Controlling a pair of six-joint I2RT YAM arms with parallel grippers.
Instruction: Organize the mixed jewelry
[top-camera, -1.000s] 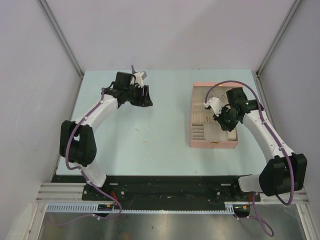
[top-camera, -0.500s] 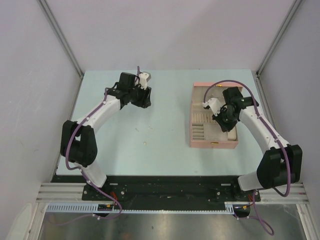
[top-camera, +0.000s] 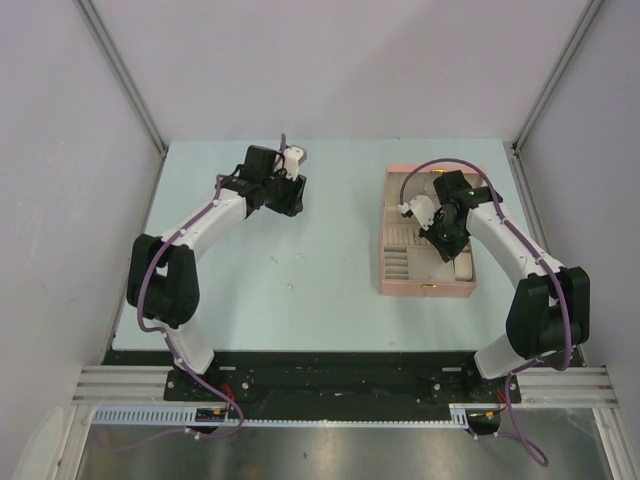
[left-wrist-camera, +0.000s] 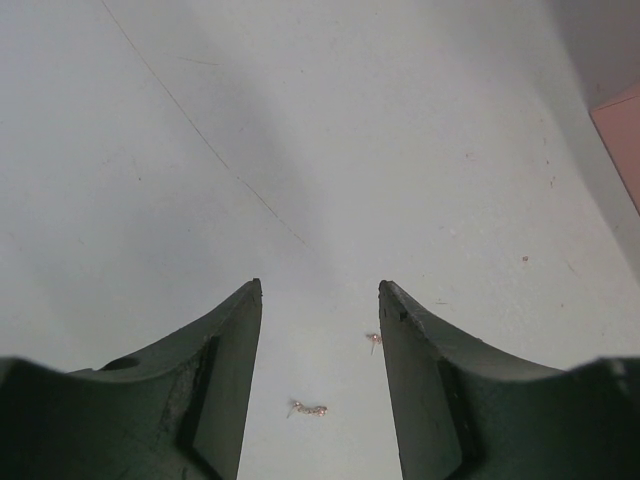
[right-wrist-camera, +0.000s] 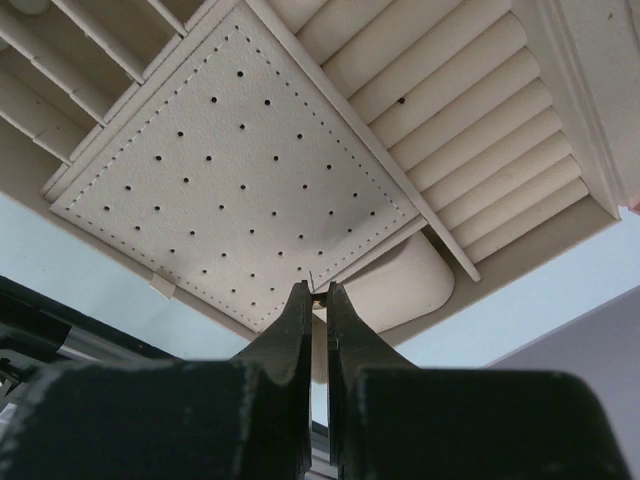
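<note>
Two tiny metallic jewelry pieces lie on the table in the left wrist view, a short curved one (left-wrist-camera: 308, 408) and a stud (left-wrist-camera: 373, 340). My left gripper (left-wrist-camera: 320, 288) hangs open above them with nothing between its fingers; from above it is just left of centre (top-camera: 285, 206). Pale specks of jewelry (top-camera: 298, 255) also dot the table's middle. My right gripper (right-wrist-camera: 313, 291) is shut on a tiny stud, its thin pin (right-wrist-camera: 312, 280) sticking out past the tips. It hovers over the perforated cream pad (right-wrist-camera: 230, 170) inside the open pink box (top-camera: 428, 290).
Inside the box are cream ring rolls (right-wrist-camera: 470, 130), slotted dividers (right-wrist-camera: 90, 40) and a rounded compartment (right-wrist-camera: 400, 285). A corner of the pink box (left-wrist-camera: 622, 130) shows at the right of the left wrist view. Grey walls close in the table on three sides.
My left gripper has shifted slightly right and down. The right gripper has moved left over the box, staying shut.
</note>
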